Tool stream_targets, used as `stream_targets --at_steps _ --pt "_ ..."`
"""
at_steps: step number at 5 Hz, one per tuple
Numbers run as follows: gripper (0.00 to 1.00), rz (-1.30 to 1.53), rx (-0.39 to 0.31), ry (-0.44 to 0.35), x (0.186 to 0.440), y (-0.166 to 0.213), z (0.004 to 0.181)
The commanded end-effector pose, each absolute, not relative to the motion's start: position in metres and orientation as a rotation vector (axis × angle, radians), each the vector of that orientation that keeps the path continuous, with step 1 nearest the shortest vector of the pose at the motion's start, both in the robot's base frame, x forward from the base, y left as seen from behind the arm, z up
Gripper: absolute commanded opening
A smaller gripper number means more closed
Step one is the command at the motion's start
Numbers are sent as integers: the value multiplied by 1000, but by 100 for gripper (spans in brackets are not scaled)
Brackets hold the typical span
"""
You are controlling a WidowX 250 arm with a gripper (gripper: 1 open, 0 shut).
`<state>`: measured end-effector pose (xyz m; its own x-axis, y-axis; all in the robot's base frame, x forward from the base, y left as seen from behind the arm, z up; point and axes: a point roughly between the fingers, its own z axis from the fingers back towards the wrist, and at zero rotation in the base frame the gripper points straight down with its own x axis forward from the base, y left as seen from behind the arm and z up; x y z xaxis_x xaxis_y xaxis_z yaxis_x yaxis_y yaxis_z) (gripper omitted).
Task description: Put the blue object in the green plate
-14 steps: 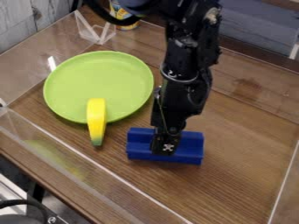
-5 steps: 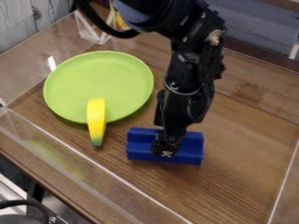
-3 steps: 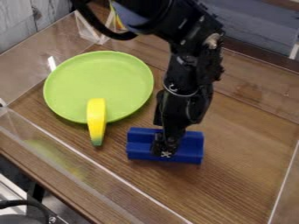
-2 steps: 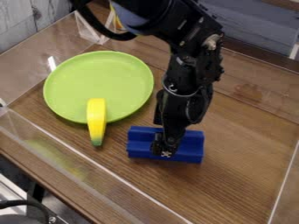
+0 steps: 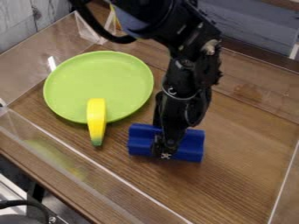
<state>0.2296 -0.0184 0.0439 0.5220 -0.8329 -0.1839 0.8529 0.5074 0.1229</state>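
Observation:
The blue object (image 5: pixel 142 140), a deep blue ridged block, is held low over the wooden table just right of the green plate (image 5: pixel 82 79). My gripper (image 5: pixel 169 147) points almost straight down onto the middle of the block. Its black fingers are closed on the block, and they hide its centre. The block is just being tilted and lifted off the table. The lime-green plate sits to the left of the gripper, its rim about a finger's width from the block's left end.
A yellow banana-shaped object (image 5: pixel 96 120) lies across the plate's front rim. A low clear plastic wall (image 5: pixel 24 131) runs along the table's left and front sides. A clear stand (image 5: pixel 96 33) is at the back, behind the plate.
The gripper has stayed on the block with its fingers closed. The arm above it has leaned slightly, and the block's right end looks very slightly shifted.

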Motion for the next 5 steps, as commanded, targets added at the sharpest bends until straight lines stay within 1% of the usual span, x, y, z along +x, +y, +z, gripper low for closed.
stream_targets --at_steps 1,2,3,5 --pt "100 -998 224 86 234 -15 47" --pt "100 -982 230 88 234 -14 47" --pt "0 -968 235 90 234 -13 46" --pt "0 -933 251 103 231 -11 50"
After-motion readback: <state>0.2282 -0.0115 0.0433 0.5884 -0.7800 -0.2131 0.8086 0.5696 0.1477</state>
